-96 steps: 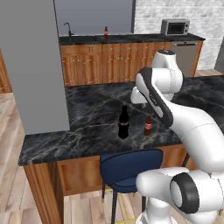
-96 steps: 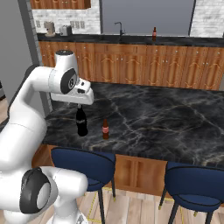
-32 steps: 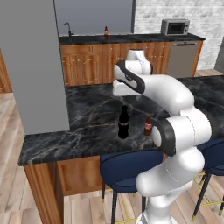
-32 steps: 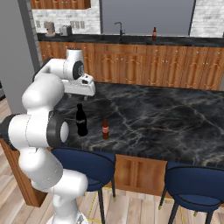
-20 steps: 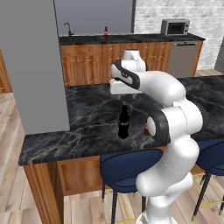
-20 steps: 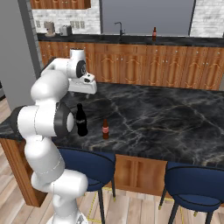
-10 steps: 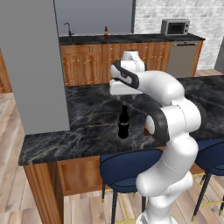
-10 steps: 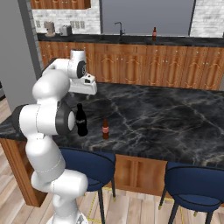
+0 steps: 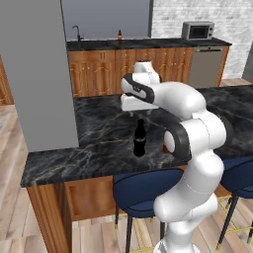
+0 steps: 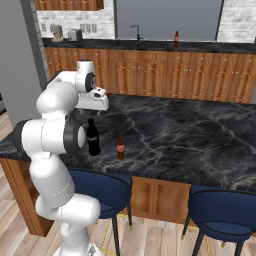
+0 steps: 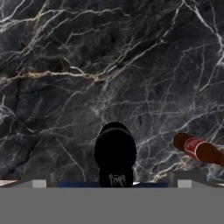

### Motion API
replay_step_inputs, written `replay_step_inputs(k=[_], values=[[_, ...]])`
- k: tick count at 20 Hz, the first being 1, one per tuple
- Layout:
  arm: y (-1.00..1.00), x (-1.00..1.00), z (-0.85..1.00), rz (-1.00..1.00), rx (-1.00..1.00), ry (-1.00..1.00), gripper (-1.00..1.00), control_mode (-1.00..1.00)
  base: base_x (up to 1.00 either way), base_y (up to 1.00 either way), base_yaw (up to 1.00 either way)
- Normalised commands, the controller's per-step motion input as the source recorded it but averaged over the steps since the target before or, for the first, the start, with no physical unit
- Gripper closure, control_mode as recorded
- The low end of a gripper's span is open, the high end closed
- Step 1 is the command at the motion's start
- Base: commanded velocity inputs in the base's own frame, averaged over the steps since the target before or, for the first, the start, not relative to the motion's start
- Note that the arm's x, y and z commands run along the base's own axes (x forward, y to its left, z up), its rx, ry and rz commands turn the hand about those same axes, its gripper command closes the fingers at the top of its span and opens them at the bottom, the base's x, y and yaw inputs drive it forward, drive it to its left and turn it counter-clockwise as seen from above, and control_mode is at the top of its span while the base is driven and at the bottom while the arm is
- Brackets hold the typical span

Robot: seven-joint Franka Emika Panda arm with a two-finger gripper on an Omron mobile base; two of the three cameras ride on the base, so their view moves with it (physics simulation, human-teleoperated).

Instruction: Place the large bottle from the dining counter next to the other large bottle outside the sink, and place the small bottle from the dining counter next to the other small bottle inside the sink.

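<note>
Large bottle upright on the dining counter, our claw above it.

We see the large bottle (image 9: 140,139) standing near the dining counter (image 9: 94,133) front edge, the small bottle (image 10: 120,148) just beside it. Our gripper (image 9: 135,113) hovers above, jaws spread wide, holding nothing. The other large bottle (image 10: 176,38) stands on the far counter.

small bottle (image 11: 199,149) cut off by the right edge.
</note>
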Motion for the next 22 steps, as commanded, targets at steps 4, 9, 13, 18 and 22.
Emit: replay_step_inputs(k=[4, 9, 13, 18, 22], values=[[0.08, 0.0, -0.13, 0.0, 0.0, 0.0, -1.0, -1.0, 0.0, 0.0, 0.0], [0.0, 0.0, -0.02, 0.0, 0.0, 0.0, -1.0, -1.0, 0.0, 0.0, 0.0], [0.0, 0.0, -0.12, 0.0, 0.0, 0.02, -1.0, -1.0, 0.0, 0.0, 0.0], [-0.11, -0.02, -0.02, 0.0, 0.0, 0.02, -1.0, -1.0, 0.0, 0.0, 0.0], [-0.05, 0.0, -0.01, 0.0, 0.0, 0.01, -1.0, -1.0, 0.0, 0.0, 0.0]])
